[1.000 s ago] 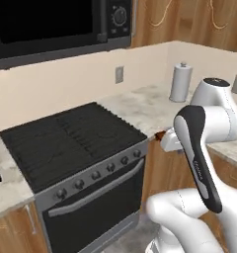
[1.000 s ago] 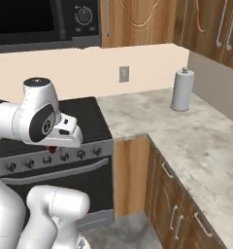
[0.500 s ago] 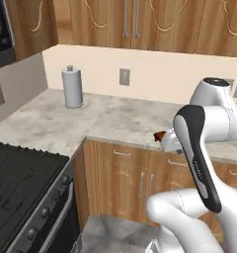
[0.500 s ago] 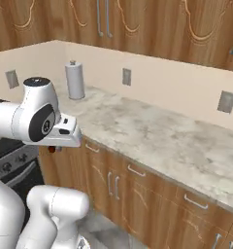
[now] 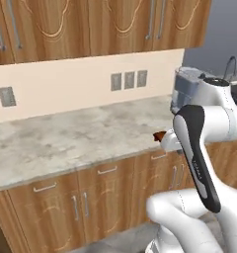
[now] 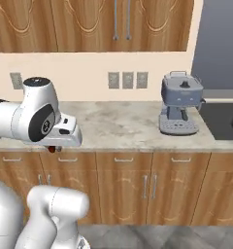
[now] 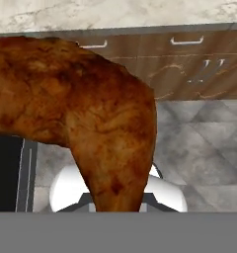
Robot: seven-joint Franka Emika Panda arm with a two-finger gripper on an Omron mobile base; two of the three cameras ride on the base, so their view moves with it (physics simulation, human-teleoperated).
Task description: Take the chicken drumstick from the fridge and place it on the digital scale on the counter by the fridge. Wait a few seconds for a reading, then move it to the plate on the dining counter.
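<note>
The chicken drumstick (image 7: 91,113) is a lumpy reddish-brown piece that takes up most of the hand view and hides the fingertips. My gripper (image 5: 161,138) is shut on it, held in the air in front of the lower cabinets, just off the worktop's front edge. From the left base view a small brown tip of the drumstick (image 5: 157,135) pokes out of the hand. From the right base view the drumstick (image 6: 51,149) shows just under the gripper (image 6: 55,146). The fridge, digital scale, plate and dining counter are out of view.
A beige marbled worktop (image 6: 118,126) runs along the wall over wooden cabinets (image 6: 138,187), with upper cabinets above. A grey coffee machine (image 6: 180,103) stands at its right end, beside a dark sink (image 6: 224,119) with a faucet (image 5: 231,64). Grey tiled floor (image 7: 204,148) lies below.
The whole picture has swept sideways, so the base has turned: stove and paper towel roll are gone, coffee machine and sink have come in. The drumstick stays in the shut gripper.
</note>
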